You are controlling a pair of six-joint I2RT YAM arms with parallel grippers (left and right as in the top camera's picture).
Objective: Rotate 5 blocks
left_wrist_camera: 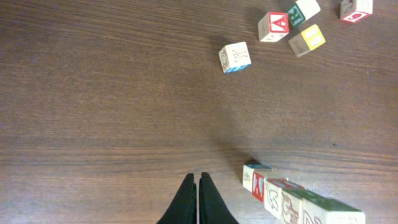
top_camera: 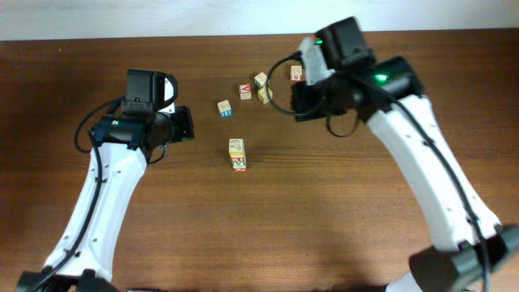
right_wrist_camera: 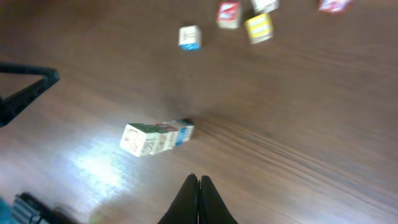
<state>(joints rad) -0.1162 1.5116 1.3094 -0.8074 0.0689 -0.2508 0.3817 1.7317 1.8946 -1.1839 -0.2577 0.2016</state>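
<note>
Small pale letter blocks lie loose at the far middle of the table: a red-faced one (top_camera: 245, 91), a green-marked one (top_camera: 260, 79), a yellow one (top_camera: 265, 95) and another red one (top_camera: 297, 73). They also show in the left wrist view as the red block (left_wrist_camera: 273, 27), green block (left_wrist_camera: 303, 11), yellow block (left_wrist_camera: 306, 40) and second red block (left_wrist_camera: 356, 9). Several more blocks sit face to face in one line (top_camera: 237, 154); stacked or lying, I cannot tell. My left gripper (top_camera: 188, 124) (left_wrist_camera: 198, 182) is shut and empty, left of that line. My right gripper (top_camera: 298, 107) (right_wrist_camera: 198, 182) is shut and empty, near the loose blocks.
A similar cube with a blue mark (top_camera: 225, 108) (left_wrist_camera: 235, 57) (right_wrist_camera: 189, 37) sits alone, left of the loose blocks. The line of blocks (right_wrist_camera: 155, 138) lies ahead of the right fingers. The dark wooden table (top_camera: 340, 219) ends at a pale wall along the far edge.
</note>
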